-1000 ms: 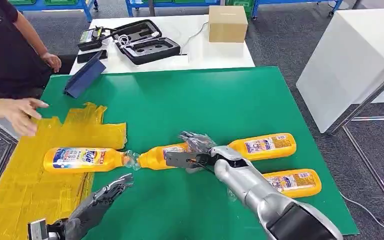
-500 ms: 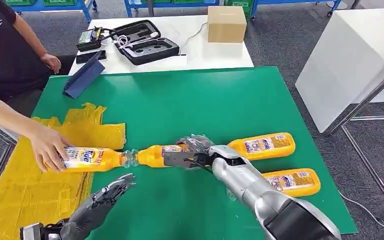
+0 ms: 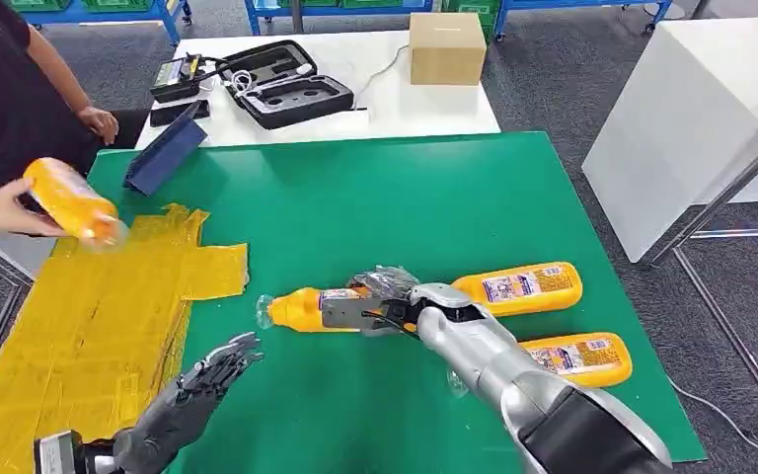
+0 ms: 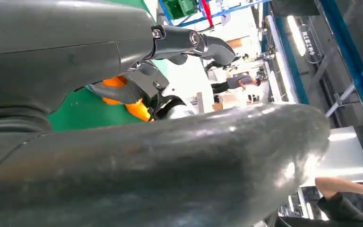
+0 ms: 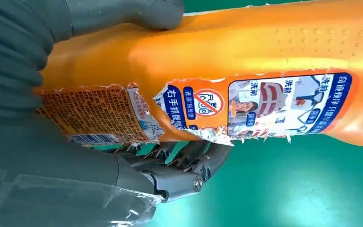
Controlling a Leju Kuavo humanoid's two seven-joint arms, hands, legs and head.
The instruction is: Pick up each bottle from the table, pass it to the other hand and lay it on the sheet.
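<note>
Bottle (image 3: 316,309) is the thing I work on now: my right hand (image 3: 380,304) is wrapped around its orange body, fingers under it and thumb over it, as the right wrist view shows near the torn label. It lies lengthwise on the green table (image 3: 355,197), with its clear cap pointing toward the yellow sheet (image 3: 89,336), and I cannot tell if it is lifted or touching the table. I judge I hold it by the middle so the cap end is free for the other hand to take. My left hand (image 3: 197,390) waits raised and nearer to me than the bottle, beside the sheet's edge, fingers spread and holding nothing, palm turned toward the bottle. Two more bottles (image 3: 518,287) lie on the far side of my right hand from the sheet, one behind the other (image 3: 577,359). Beyond the sheet, a person's hand (image 3: 5,209) holds another orange bottle (image 3: 69,201) in the air.
</note>
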